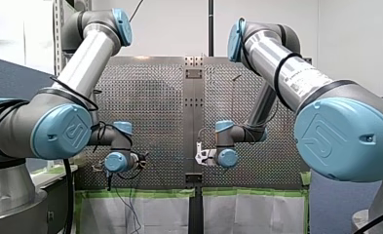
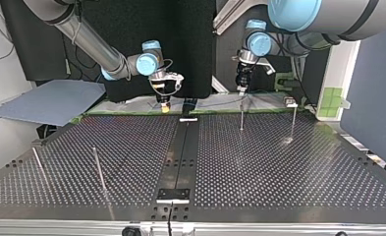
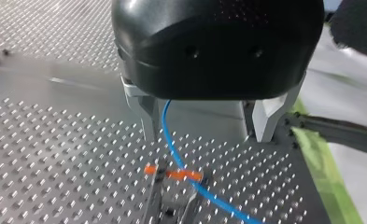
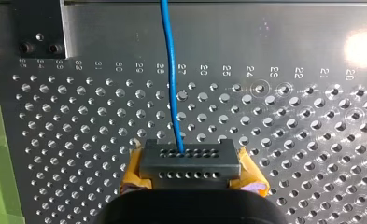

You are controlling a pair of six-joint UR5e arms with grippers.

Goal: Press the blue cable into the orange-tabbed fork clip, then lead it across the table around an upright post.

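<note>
At the front view's left, my left gripper (image 3: 207,135) hung low over the perforated table (image 3: 55,154), its metal fingers spread wide and gripping nothing. The blue cable (image 3: 170,142) came out from under its black body close beside one finger. It ran down across the orange-tabbed fork clip (image 3: 174,174), right at the level of the tabs. Whether it sat in the fork or only lay over it, I could not tell.

Further right, the cable ran straight over the holes to my right gripper (image 4: 186,156), whose yellow-padded fingers held the dark, holed block at the cable's end. The pressing-in looked to be the step in hand.

To do it well, I judged the right gripper should keep its grip and hold the line lightly taut. It should stay in line with the fork's slot, so the cable could not roll off a prong. The left gripper would then do best to bear straight down on the cable just beside the tabs. A push on the tabs themselves might knock the clip askew.

On the right arm's side of the table a thin upright post (image 2: 99,169) stood well apart, with the cable nowhere near it.
</note>
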